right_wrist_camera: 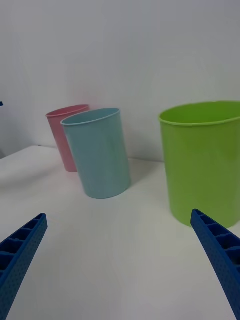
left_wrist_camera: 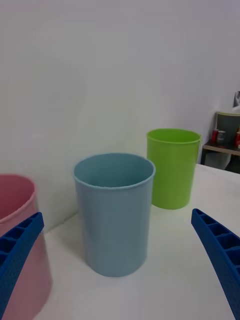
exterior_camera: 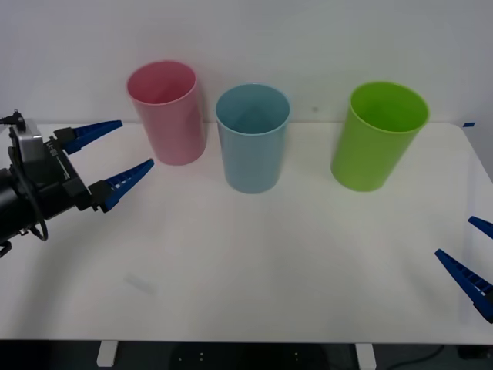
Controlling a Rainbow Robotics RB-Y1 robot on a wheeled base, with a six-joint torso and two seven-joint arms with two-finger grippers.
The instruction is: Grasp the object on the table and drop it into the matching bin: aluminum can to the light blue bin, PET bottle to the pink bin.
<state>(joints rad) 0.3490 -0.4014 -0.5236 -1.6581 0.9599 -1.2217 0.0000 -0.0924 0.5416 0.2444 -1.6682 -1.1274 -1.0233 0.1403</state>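
white surface [exterior_camera: 254, 262] carrying pink bin [exterior_camera: 166, 112] far left, light blue bin [exterior_camera: 253, 137] beside it. left tool [exterior_camera: 112, 156] spread open near pink bin; right tool [exterior_camera: 471, 254] open, near right edge.

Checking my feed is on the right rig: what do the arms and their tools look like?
The left tool has two blue, ribbed, tapering pointed fingers on a black wrist block with a silver-grey bracket and a looped black cable. The right tool has the same blue ribbed fingers.
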